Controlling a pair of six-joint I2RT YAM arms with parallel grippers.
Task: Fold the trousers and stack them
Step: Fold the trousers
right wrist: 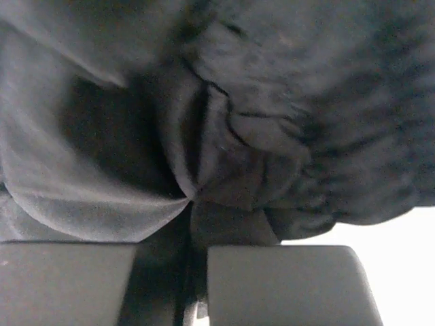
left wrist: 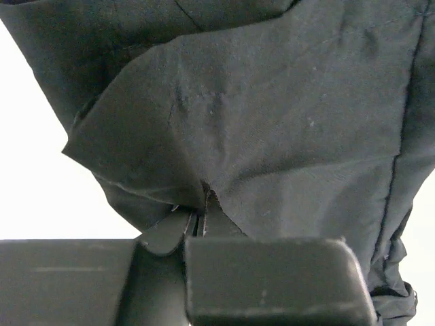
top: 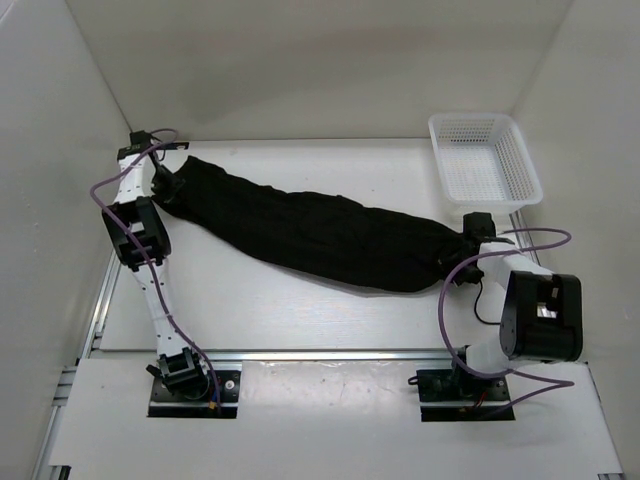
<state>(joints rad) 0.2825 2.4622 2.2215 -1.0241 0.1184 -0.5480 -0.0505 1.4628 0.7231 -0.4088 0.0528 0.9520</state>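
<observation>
White walls enclose a pale table [top: 300,310] on which a pair of black trousers [top: 320,235] lies stretched in a long, narrow band, running diagonally away from the white mesh basket [top: 484,160] in the far right corner. One end of the garment lies just in front of the basket, on its near side. The other reaches well to the basket's left, close to the table's far left corner. The matte, unmarked fabric is bunched lengthwise, narrower towards the end away from the basket and gathered to a tight neck at the end nearest it. The left gripper [top: 165,183] is clamped on the end far from the basket. Its wrist view shows the fingers [left wrist: 272,278] pinched together on a fold of smooth cloth with a stitched seam down one side. The right gripper [top: 470,240], just in front of the basket, is closed on the gathered end, where crumpled, puckered fabric is drawn in between its fingers [right wrist: 279,285].
</observation>
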